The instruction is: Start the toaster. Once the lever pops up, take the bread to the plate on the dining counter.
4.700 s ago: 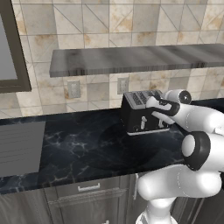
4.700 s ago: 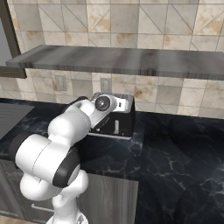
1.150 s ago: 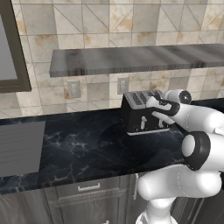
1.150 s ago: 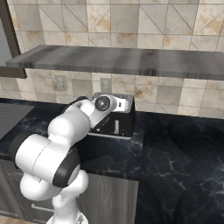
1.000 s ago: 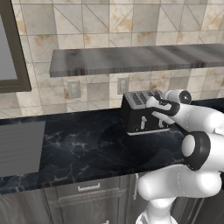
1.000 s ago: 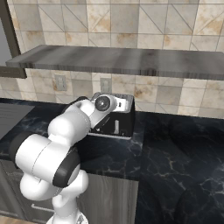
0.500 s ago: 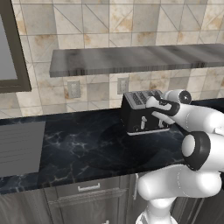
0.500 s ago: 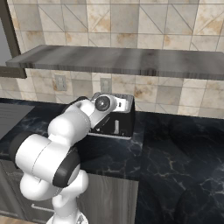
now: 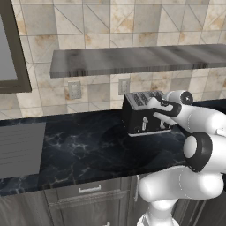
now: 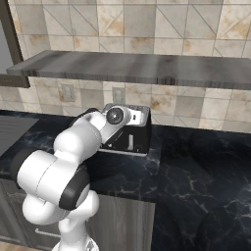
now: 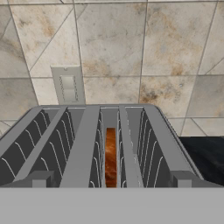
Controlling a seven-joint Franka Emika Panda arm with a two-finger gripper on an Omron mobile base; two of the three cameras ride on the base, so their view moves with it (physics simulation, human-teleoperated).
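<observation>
One toaster [image 9: 143, 115], a black box with a silver slotted top and silver base strip, stands on the black white-veined marble worktop [image 9: 88, 150], close to the tiled wall [image 9: 110, 26]. In the hand view, its top shows four long ribbed slots with grey wire guides. The bread [image 11: 110, 156], a thin orange-brown slice seen edge-on, sits sunk in the third slot from the left. Two pale levers [image 9: 144, 126] show on the front face in the left base view. The hand [image 11: 109, 183] hovers just above the toaster's front edge, its fingers spread wide apart and holding nothing. A grey stone-look shelf [image 10: 137, 68] runs along the beige wall above. Pale rectangular outlet plates [image 9: 74, 89] are set into the tiles.
</observation>
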